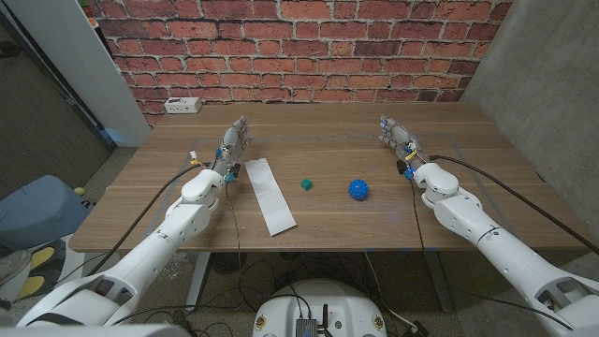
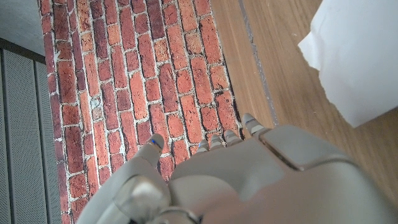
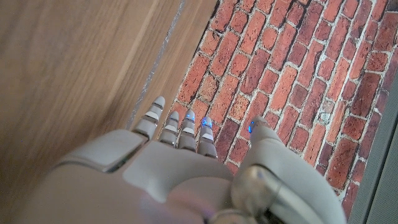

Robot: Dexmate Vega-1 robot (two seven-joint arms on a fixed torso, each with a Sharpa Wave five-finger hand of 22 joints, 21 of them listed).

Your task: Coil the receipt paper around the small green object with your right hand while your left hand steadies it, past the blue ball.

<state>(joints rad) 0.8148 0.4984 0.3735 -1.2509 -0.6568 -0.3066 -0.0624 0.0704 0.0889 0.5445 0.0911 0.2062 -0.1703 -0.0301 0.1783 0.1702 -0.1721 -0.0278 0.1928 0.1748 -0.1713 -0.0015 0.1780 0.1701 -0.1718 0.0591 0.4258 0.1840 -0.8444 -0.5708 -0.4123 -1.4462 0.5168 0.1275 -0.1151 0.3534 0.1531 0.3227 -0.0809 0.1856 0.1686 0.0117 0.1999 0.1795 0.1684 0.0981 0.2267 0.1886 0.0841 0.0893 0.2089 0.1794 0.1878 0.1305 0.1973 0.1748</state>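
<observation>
Both hands empty over the desk, task things lying between them

Nearest: receipt paper (image 1: pixel 269 195) flat on the desk (image 1: pixel 328 239), angled strip, just beside left hand (image 1: pixel 233 142). Small green object (image 1: pixel 306 184) next, then blue ball (image 1: pixel 359 190) near it, apart. Left hand fingers extended, holding nothing; right hand (image 1: pixel 397 137) likewise, well right of ball. Far: white box at the desk's back corner, brick wall (image 1: pixel 299 47) behind

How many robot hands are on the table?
2: the left hand beside the receipt paper, the right hand past the blue ball. Both hold nothing.
</observation>
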